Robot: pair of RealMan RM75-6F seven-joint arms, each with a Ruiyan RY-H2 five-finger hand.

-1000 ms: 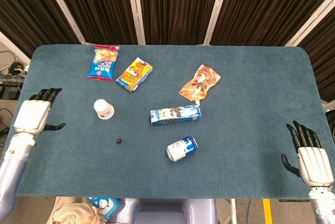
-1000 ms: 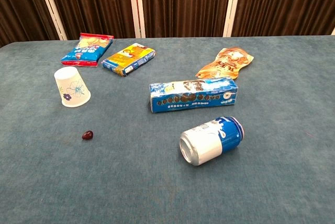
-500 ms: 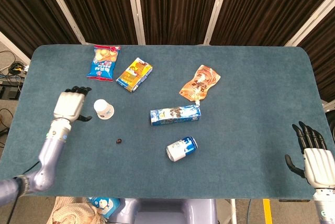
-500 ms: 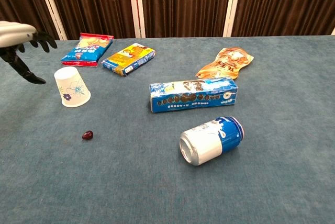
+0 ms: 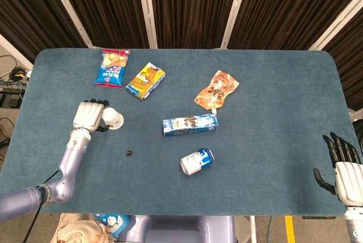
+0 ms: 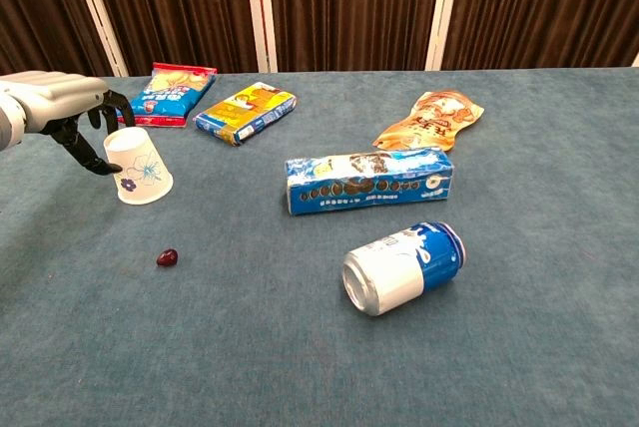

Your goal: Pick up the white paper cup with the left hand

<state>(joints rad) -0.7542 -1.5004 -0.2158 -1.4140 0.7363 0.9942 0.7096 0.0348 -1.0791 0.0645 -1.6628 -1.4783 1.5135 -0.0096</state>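
The white paper cup (image 5: pixel 115 120) (image 6: pixel 140 170), printed with small flowers, stands upside down on the left part of the blue table (image 5: pixel 272 118). My left hand (image 5: pixel 89 115) (image 6: pixel 65 108) is right beside the cup on its left. Its fingers (image 6: pixel 108 103) curve over and behind the cup's top, and the thumb touches or nearly touches the cup's left side. The cup still stands on the cloth. My right hand (image 5: pixel 345 169) hangs at the table's near right corner with its fingers spread and nothing in it; the chest view does not show it.
A blue snack bag (image 5: pixel 113 67) and a yellow pack (image 5: pixel 146 80) lie behind the cup. A blue carton (image 5: pixel 189 124), a toppled can (image 5: pixel 197 160) and an orange pouch (image 5: pixel 216 89) are to its right. A small dark object (image 5: pixel 129 153) lies in front of it.
My left hand has swept in from the table's left edge to the cup and curled its fingers around it. The right hand has shifted slightly outward, toward the table's right edge.
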